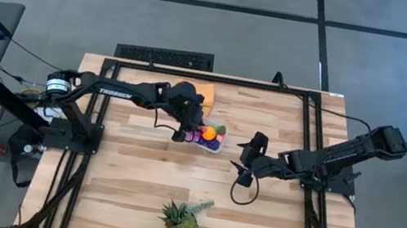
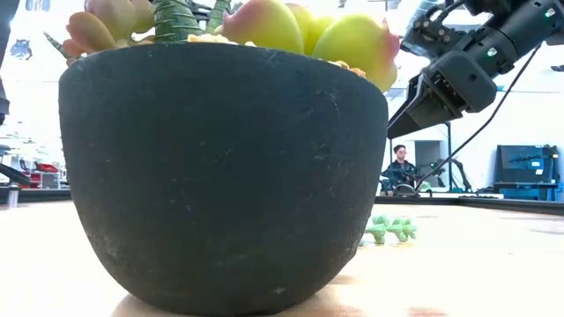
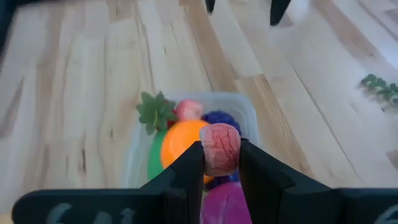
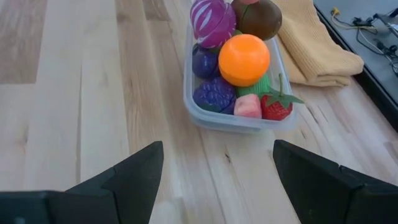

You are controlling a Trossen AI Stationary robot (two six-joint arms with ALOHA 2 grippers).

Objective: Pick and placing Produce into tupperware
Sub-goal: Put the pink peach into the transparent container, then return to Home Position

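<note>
My left pincer (image 3: 221,163) was clamped on a pinkish-brown veg piece (image 3: 220,148), held just above the tupperware (image 3: 245,112) for dropping in w/ the other produce (image 4: 244,59). Right pincer (image 4: 217,180) stood apart, empty, near the tupperware, waiting.

**Left hand clamped, right hand spread**

The left arm reaches across from the left side, its hand (image 1: 183,124) pointing down with both fingers (image 3: 186,171) pinched together on a small pinkish piece. The right arm stretches inward from the right, raised and slanting down, its hand (image 1: 248,161) with fingers (image 4: 134,171) set wide apart, empty.
</note>
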